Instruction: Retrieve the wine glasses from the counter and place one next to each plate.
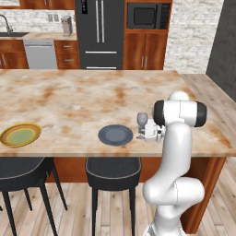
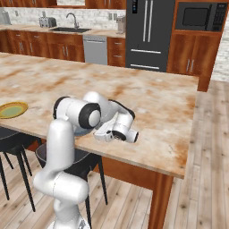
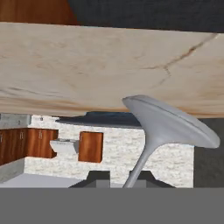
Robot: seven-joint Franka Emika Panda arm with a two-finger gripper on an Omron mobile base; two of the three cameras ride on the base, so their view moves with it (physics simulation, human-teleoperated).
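**Claw at a glass beside the grey plate**

Gripper (image 1: 146,134) sits low at the island's near edge, its fingers on each side of the wine glass (image 1: 142,120) stem; whether they clamp it I cannot tell. Glass is tilted, just right of the dark grey plate (image 1: 115,135). Yellow-rimmed plate (image 1: 20,135) lies near the left edge.

Even, bright rendered light, faint soft shadows, no glare, slightly coarse detail.

Black stools (image 1: 113,171) stand under the island top (image 1: 92,97); beyond, a dark fridge (image 1: 99,33) and microwave (image 1: 147,16).
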